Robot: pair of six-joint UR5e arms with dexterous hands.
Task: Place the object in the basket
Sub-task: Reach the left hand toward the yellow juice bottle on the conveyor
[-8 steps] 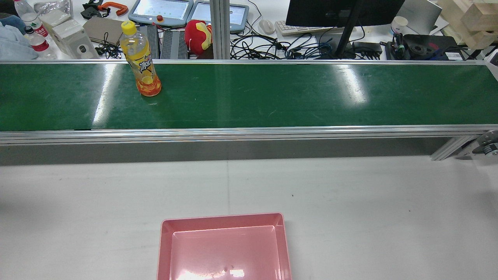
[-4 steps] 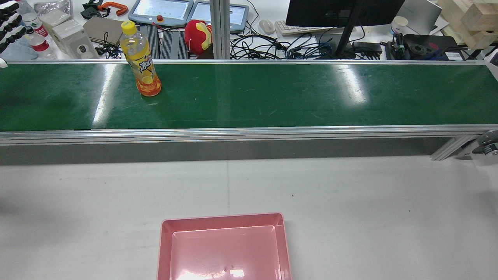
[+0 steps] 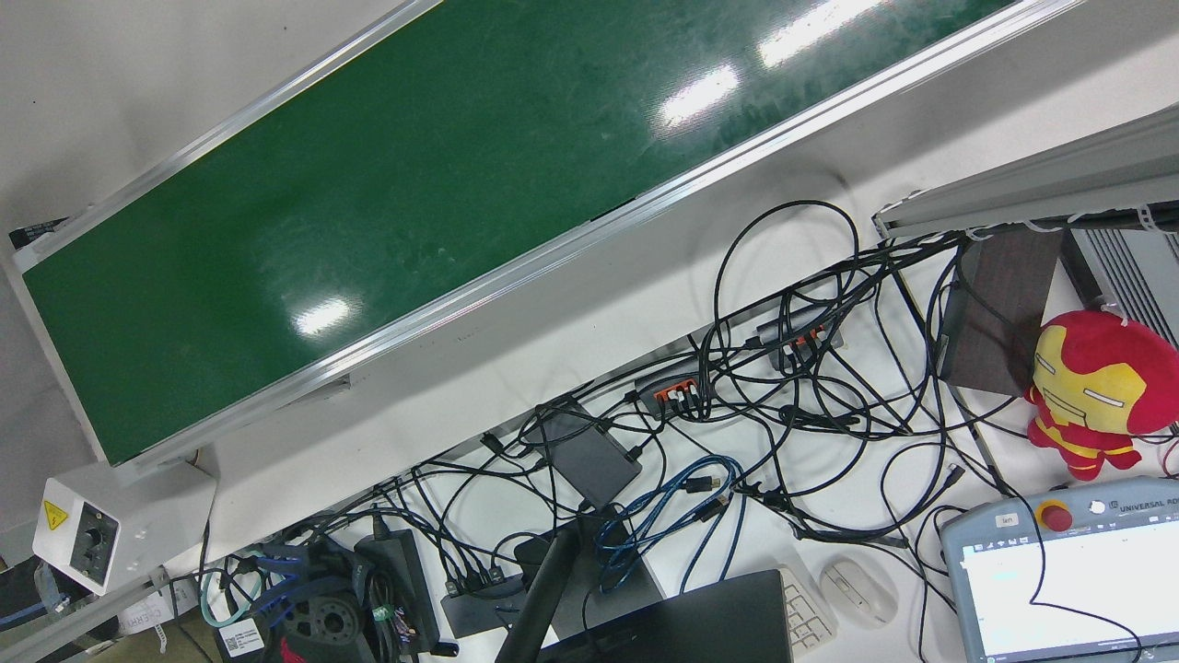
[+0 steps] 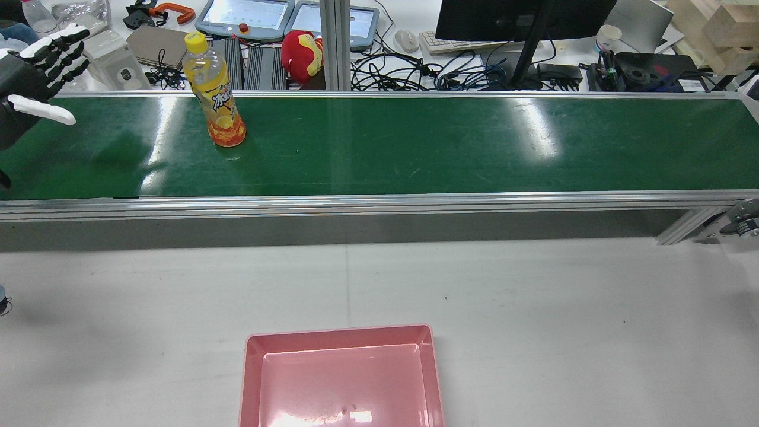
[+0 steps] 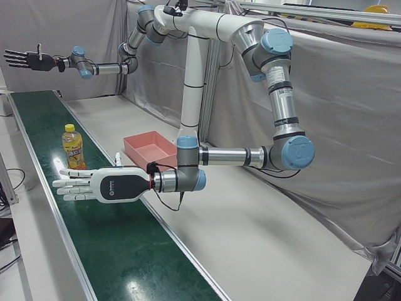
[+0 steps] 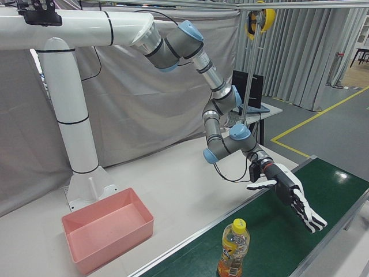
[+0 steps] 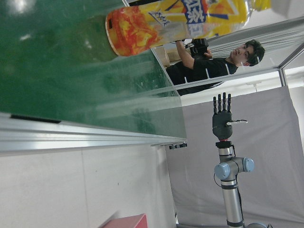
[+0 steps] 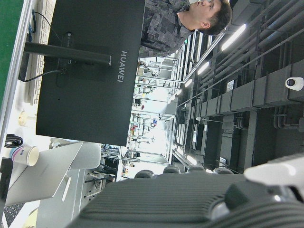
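A yellow-capped bottle of orange drink stands upright on the green conveyor belt, toward its left end. It also shows in the left-front view, the right-front view and the left hand view. My left hand is open, fingers spread, above the belt and apart from the bottle; it shows in the left-front view and the right-front view. My right hand is open and empty, held high far down the belt. The pink basket sits empty on the white table.
Behind the belt lie a monitor, tangled cables, teach pendants, a red plush toy and boxes. The belt has aluminium side rails. The white arm pedestal stands behind the basket.
My left hand has come into the rear view from the left edge and moved right, closer to the bottle. The bottle and the basket have not moved.
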